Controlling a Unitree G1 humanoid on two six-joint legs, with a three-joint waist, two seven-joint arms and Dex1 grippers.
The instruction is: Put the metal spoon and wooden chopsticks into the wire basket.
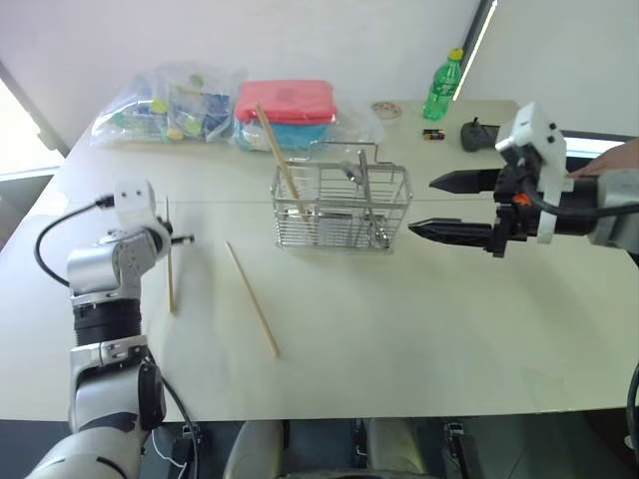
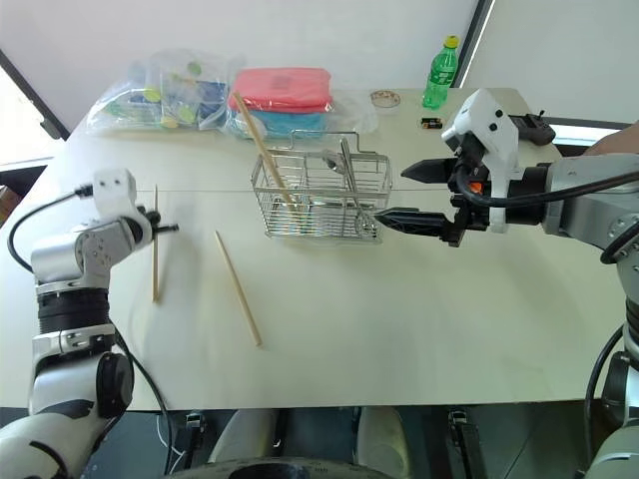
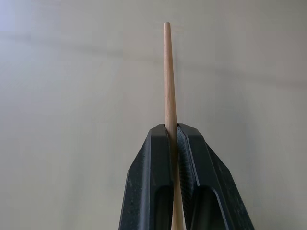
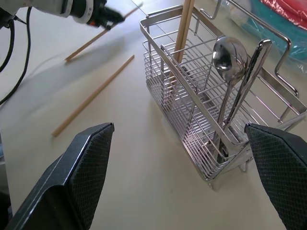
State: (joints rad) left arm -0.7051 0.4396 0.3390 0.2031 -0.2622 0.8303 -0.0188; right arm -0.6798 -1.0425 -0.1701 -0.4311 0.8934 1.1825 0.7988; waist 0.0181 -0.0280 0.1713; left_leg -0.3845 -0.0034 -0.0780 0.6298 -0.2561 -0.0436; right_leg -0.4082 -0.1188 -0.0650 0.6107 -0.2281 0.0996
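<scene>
The left gripper (image 3: 173, 143) was clenched on a wooden chopstick (image 3: 168, 76), light, stiff and probably slippery. The right gripper (image 1: 449, 207) hung released beside the wire basket (image 1: 341, 208).

A pale worktop (image 1: 419, 329) carries everything. Near its middle stands the basket (image 1: 341, 210), and to its left a chopstick (image 1: 252, 298) lies flat on the bare surface — slanted, well apart from the basket. Along the far edge sit clear bags (image 1: 170, 103), a red-lidded box (image 1: 285, 103) and a green bottle (image 1: 443, 86) — with a small round lid (image 1: 385, 109), a battery (image 1: 432, 133) and a black object (image 1: 479, 134) near the bottle.
</scene>
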